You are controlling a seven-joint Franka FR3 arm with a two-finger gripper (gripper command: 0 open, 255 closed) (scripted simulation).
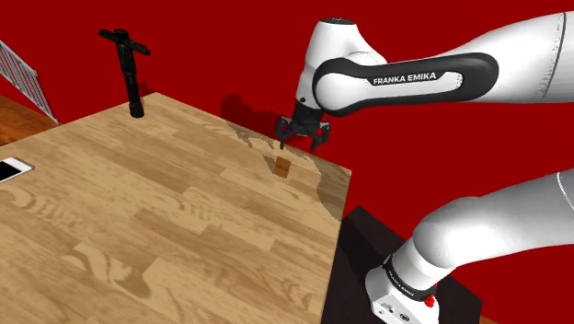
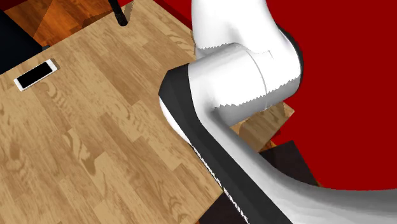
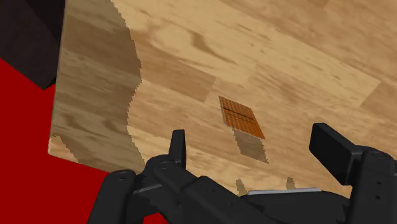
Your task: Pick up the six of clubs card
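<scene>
You are in the approach step: the claw [image 1: 300, 144] hangs wide open and empty just above the orange-brown card [image 1: 282, 165] near the tabletop [image 1: 138, 212] edge; next, descend, straddle it and close.

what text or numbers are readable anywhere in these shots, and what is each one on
"FRANKA EMIKA": white letters on the dark band of the white robot arm, in the shoulder view.
Lettering on the same band in the second exterior view: too skewed to read.
small orange-brown card with a dark grid: no number or suit legible.
flat black-faced phone: no text on it.
</scene>
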